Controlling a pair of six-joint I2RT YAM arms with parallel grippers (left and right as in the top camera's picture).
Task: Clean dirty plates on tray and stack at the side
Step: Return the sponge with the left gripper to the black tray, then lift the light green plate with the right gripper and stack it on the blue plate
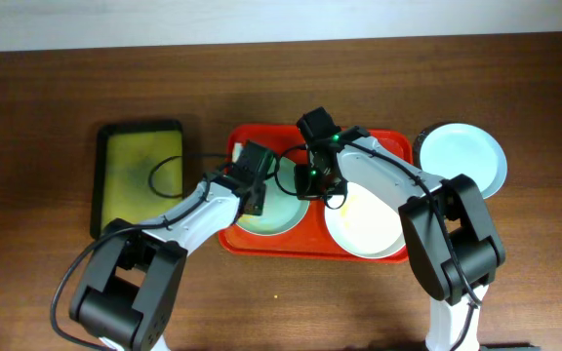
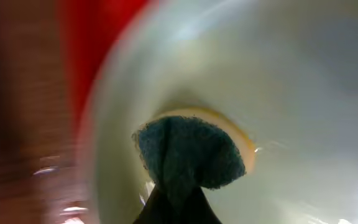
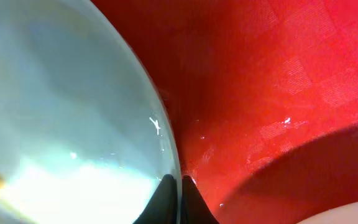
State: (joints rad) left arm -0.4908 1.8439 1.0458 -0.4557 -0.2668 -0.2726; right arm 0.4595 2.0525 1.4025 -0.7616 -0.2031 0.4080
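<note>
At left on the tray (image 1: 261, 244), press sponge (image 2: 188, 155) clamped in left gripper (image 2: 174, 202) over yellow smear (image 2: 244, 140), with right gripper (image 3: 174, 196) pinching plate (image 3: 61, 106) rim

The overhead view is sharp and evenly lit, though the white plate (image 1: 369, 229) glares almost featureless. In the left wrist view, blur smears the table (image 2: 17, 93) and the red tray (image 2: 86, 37), and the mint green plate (image 2: 278, 93) is soft. Only the dark sponge (image 2: 188, 152) keeps some edge. In the right wrist view, glare whitens that plate's lower part, glints dot the tray, and shadow darkens its lower right.
</note>
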